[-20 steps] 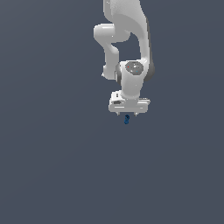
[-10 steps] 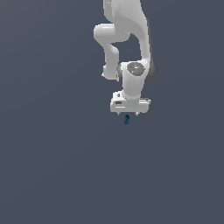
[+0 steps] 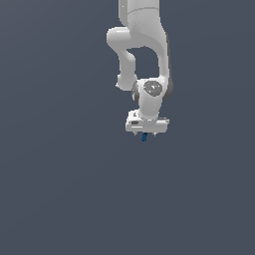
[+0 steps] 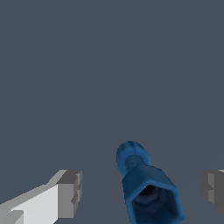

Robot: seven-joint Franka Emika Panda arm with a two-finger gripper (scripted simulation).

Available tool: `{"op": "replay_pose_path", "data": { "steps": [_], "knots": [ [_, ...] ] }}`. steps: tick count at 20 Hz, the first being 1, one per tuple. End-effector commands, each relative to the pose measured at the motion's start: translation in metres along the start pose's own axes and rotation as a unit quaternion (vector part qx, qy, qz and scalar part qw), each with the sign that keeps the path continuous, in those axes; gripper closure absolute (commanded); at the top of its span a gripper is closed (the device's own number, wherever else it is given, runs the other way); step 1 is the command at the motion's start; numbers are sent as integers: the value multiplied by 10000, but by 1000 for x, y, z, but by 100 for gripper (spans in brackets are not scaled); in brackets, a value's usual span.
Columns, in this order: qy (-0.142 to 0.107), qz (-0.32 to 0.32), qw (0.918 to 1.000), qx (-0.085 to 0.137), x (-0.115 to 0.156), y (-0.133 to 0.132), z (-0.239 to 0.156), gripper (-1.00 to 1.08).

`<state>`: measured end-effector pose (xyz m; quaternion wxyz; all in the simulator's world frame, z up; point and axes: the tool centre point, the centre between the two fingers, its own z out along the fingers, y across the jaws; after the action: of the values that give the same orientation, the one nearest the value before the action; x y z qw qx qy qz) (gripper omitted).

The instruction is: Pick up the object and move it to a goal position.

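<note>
Straddling the object with jaws spread wide: grasp not made yet, as far as I can judge.

Status, wrist view, left to right:
- One grey finger pad stands well clear of the object, floor visible in the gap.
- Object sits between the jaws, roughly centred, maybe a touch nearer the other side. Dark blue, flared hollow end toward the camera, rounded knob at the far end.
- Other pad is cut by the frame edge, also apart from the object. No contact on either side.

So: approach and alignment look done. Left to do: close on it, lift, carry to the goal. No goal marker shows in either view, so I can't say how far the carry is.

What each view adds:
- Exterior view: whole white arm reaching down, gripper pointing at the floor, object only a tiny blue speck poking out just below the hand, between the jaws. Finger gap is not readable there, and neither is whether the object rests on the floor.
- Wrist view: gives jaw opening, clearance on both sides and object shape. Shows nothing of arm pose. Fingertip height relative to the object is hard to call; the tips seem level with its near end.

Risk guess: the lumpy tapered shape may twist when squeezed.
</note>
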<state>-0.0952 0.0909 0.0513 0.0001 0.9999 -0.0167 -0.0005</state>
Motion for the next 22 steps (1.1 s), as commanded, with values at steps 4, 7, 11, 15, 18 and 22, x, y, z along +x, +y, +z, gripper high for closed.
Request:
{"op": "replay_pose_path", "data": {
  "steps": [4, 7, 11, 15, 18, 22],
  "knots": [
    [5, 0, 10000, 1, 1, 0, 9, -92],
    [5, 0, 10000, 1, 1, 0, 9, 108],
    [5, 0, 10000, 1, 1, 0, 9, 108],
    [5, 0, 10000, 1, 1, 0, 9, 108],
    [5, 0, 10000, 1, 2, -2, 8, 108],
    [5, 0, 10000, 1, 9, -8, 8, 108]
  ]
}}
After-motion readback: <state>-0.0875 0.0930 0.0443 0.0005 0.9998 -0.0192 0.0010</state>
